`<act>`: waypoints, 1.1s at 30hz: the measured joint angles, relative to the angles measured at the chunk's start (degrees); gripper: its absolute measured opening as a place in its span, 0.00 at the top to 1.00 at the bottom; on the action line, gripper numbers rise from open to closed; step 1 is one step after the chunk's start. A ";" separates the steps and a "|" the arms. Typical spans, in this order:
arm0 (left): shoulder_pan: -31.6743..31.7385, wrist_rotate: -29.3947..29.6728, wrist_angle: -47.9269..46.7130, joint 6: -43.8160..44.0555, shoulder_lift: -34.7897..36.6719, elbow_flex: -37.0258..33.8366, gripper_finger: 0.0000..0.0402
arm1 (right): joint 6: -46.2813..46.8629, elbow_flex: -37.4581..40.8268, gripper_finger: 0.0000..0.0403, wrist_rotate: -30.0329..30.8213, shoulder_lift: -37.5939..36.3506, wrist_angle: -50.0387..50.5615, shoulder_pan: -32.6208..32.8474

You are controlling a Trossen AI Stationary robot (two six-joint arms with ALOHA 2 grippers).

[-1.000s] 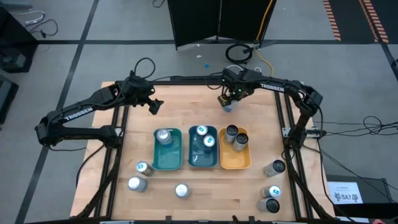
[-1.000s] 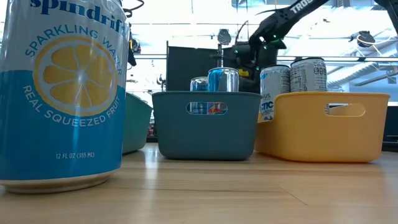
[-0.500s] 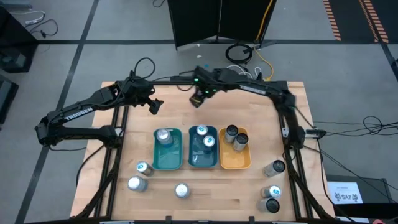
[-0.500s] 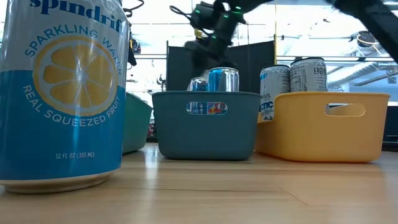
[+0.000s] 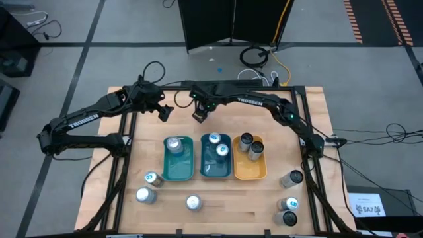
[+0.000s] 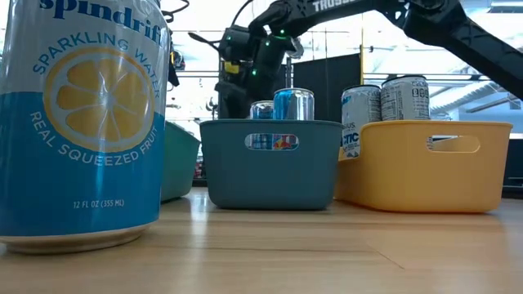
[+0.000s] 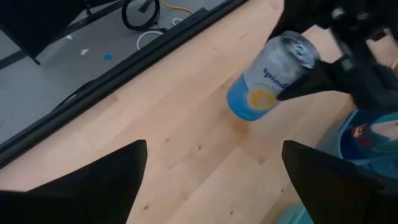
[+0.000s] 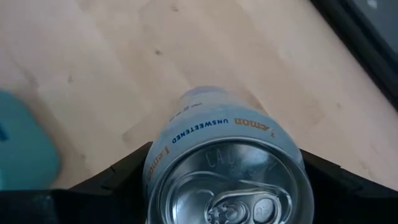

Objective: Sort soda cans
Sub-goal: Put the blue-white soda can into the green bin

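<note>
Since a second ago the right claw point(image 5: 198, 114) has swept from the counter's far right to its far middle, carrying a blue lemon can point(image 7: 268, 79).

Mid-carry step: the right claw's jaws are closed partway on that can, held above the counter point(image 5: 277, 205) just beyond the green tray point(image 5: 177, 162) and teal tray point(image 5: 215, 158). Left claw point(image 5: 164, 112) waits nearby, jaws wide and empty. Next comes lowering the can upright into a tray, probably green, though from here that is uncertain.
</note>
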State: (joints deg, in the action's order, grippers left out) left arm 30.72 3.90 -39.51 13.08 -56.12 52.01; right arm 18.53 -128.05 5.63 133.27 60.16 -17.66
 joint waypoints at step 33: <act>0.00 0.00 0.00 0.00 0.00 0.00 0.05 | 2.84 0.02 0.09 -1.25 1.64 1.99 0.12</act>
State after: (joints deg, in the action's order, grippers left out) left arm 30.72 3.90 -39.51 13.08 -56.12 52.01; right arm 21.37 -128.03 4.38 134.92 62.15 -17.54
